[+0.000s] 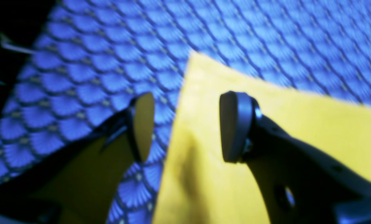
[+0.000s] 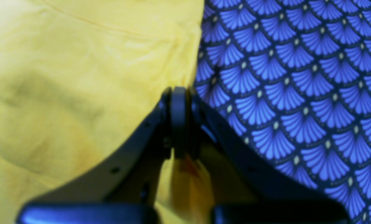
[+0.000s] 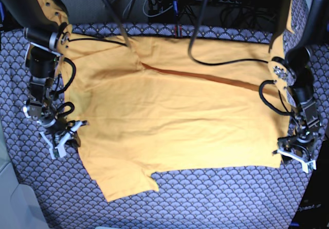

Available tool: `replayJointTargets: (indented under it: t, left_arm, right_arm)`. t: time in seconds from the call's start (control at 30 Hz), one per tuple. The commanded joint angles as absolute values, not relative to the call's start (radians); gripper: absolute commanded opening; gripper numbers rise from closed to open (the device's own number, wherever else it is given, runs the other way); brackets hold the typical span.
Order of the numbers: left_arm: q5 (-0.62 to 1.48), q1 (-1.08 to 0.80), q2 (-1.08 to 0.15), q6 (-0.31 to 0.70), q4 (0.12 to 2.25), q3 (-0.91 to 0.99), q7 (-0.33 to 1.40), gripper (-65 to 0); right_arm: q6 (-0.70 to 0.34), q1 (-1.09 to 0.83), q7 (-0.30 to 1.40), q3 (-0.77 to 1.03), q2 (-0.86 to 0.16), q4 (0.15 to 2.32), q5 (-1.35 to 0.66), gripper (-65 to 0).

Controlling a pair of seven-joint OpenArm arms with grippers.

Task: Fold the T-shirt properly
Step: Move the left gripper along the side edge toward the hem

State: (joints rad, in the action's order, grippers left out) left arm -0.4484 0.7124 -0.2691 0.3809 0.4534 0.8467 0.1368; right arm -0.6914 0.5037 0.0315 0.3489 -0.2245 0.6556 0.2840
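Observation:
The yellow-orange T-shirt (image 3: 175, 116) lies spread flat on the blue-grey scallop-patterned cloth (image 3: 216, 198), with one sleeve at the front left. My right gripper (image 3: 59, 141) is at the shirt's left edge. In the right wrist view the gripper (image 2: 179, 121) is shut, with the shirt's edge (image 2: 64, 93) pinched in it. My left gripper (image 3: 297, 154) is at the shirt's front right corner. In the left wrist view the gripper (image 1: 188, 127) is open, just above that corner of the shirt (image 1: 297, 130), with the shirt's side edge running between its pads.
Black cables (image 3: 226, 62) hang over the back part of the shirt. A darker crease line (image 3: 205, 77) runs across the shirt. A white object (image 3: 20, 208) stands at the front left table corner. The patterned cloth (image 2: 297, 93) surrounds the shirt on all sides.

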Motion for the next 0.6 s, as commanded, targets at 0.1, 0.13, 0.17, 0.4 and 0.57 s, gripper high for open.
replayJointTargets:
  t: [0.1,0.13,0.17,0.4,0.57]
  left_arm:
    - [-0.435,0.777,-0.323,0.309,0.337,0.803,0.076,-32.2]
    - [-0.435,0.779,-0.329,0.309,0.308,0.794,0.062,-32.2]
    - [-0.437,0.779,-0.331,0.306,0.28,0.777,0.041,-32.2]
    - [-0.435,0.751,-0.329,0.298,0.213,0.76,-0.028,-32.2]
    - [-0.432,0.723,-0.321,0.297,0.216,0.76,-0.031,-32.2]
  right_arm:
    - [-0.698,0.536,0.004,0.351,-0.237,0.673,0.272,-65.0]
    - [-0.698,0.535,0.004,0.351,-0.239,0.673,0.272,-65.0]
    - [-0.698,0.535,0.004,0.351,-0.239,0.673,0.272,-65.0]
    - [-0.698,0.518,0.004,0.351,-0.239,0.674,0.272,-65.0]
    - [-0.698,0.518,0.004,0.349,-0.237,0.674,0.272,-65.0]
